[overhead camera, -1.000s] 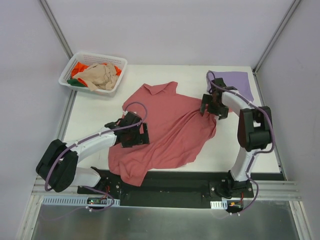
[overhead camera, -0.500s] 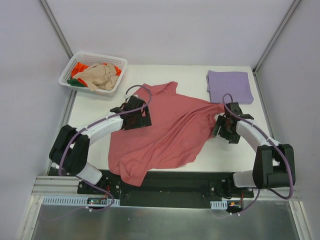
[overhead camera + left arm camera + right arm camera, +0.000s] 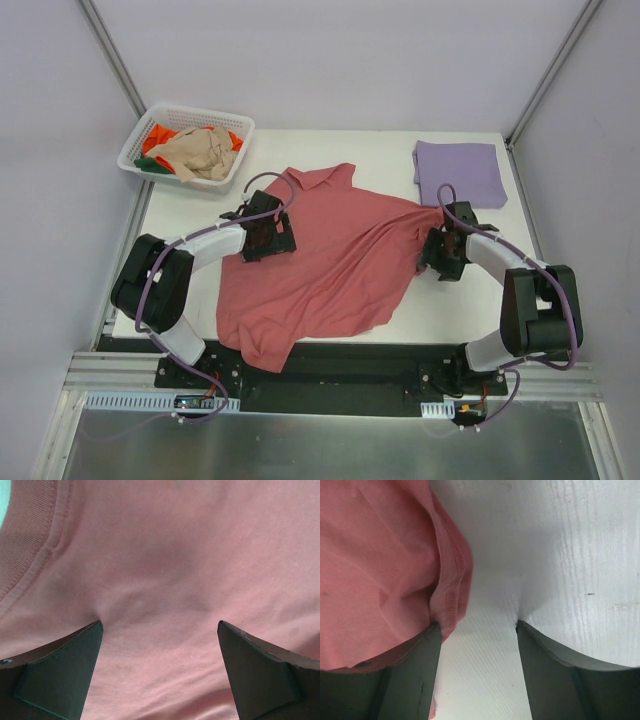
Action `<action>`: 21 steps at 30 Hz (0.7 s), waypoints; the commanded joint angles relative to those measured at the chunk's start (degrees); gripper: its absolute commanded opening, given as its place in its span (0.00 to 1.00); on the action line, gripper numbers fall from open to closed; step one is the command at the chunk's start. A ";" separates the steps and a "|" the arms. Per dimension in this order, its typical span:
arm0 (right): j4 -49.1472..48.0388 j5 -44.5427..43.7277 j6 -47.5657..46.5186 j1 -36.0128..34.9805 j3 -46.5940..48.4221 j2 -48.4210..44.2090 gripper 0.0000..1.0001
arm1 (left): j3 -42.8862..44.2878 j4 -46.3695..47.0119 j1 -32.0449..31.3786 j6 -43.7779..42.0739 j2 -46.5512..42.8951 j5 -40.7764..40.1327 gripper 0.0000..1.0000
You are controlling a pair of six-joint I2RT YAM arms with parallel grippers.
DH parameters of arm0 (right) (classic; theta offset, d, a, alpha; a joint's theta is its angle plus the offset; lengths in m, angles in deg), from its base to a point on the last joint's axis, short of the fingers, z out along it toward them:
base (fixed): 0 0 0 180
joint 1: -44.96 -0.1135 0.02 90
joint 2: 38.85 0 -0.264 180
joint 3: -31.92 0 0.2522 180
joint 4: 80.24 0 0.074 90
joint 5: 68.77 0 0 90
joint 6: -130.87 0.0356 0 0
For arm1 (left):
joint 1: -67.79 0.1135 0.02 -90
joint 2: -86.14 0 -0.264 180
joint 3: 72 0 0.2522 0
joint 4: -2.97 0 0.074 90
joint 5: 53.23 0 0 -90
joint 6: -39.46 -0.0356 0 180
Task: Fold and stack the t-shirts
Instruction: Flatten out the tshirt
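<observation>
The dusty rose-red t-shirt (image 3: pixel 330 260) lies spread and wrinkled across the middle of the white table. My left gripper (image 3: pixel 268 238) is open and pressed down on the shirt's left side below the collar; in the left wrist view only rose cloth (image 3: pixel 165 580) shows between its fingers. My right gripper (image 3: pixel 437 252) is partly open at the shirt's bottom hem; in the right wrist view the hem (image 3: pixel 451 595) touches the left finger (image 3: pixel 415 675) and bare table lies between the jaws. A folded lavender t-shirt (image 3: pixel 460 172) lies at the back right.
A white lattice basket (image 3: pixel 133 147) at the back left holds crumpled beige (image 3: pixel 200 150), orange (image 3: pixel 158 133) and green cloth. Grey walls enclose the table. The black arm rail (image 3: pixel 330 365) runs along the near edge.
My left gripper has moved up along the shirt's left side toward the collar. My right gripper came down from beside the lavender shirt to the bottom hem.
</observation>
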State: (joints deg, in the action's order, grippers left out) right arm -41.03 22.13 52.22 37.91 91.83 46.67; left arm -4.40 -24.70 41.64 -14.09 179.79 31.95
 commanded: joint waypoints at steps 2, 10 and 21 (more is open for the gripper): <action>-4.45 7.96 2.09 -1.12 0.61 0.36 0.63 | -1.20 0.64 0.84 -1.03 1.10 0.86 0.99; -4.71 8.94 2.53 -1.39 2.10 0.52 0.61 | -1.73 0.73 1.02 -1.29 1.28 1.48 0.99; -8.67 6.57 6.66 -4.46 7.01 10.10 0.39 | -1.29 0.64 1.19 -1.64 2.06 2.01 0.99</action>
State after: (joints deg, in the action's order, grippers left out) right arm -46.63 29.91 55.98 34.89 96.56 53.18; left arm -4.81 -23.87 42.04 -14.36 179.90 32.30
